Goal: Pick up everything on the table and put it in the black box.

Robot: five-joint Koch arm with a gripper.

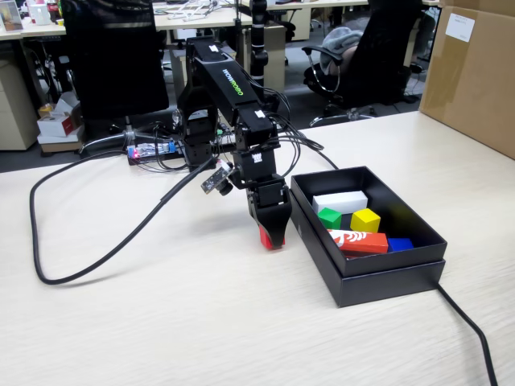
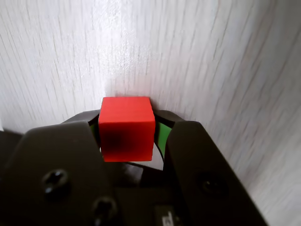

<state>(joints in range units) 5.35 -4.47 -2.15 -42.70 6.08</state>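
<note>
My jaws clamp the small plain red cube (image 2: 126, 128) by opposite flat faces on the pale wood desk (image 1: 161, 322); it seems light, rigid, slightly slick.

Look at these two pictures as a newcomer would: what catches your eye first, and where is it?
First, the bright red cube between the jaws of the black claw, low over the pale table just left of the black box in the fixed view. Next, the colours inside that box: a green cube, a yellow cube, a white block behind them and a red-and-white printed block in front.
</note>
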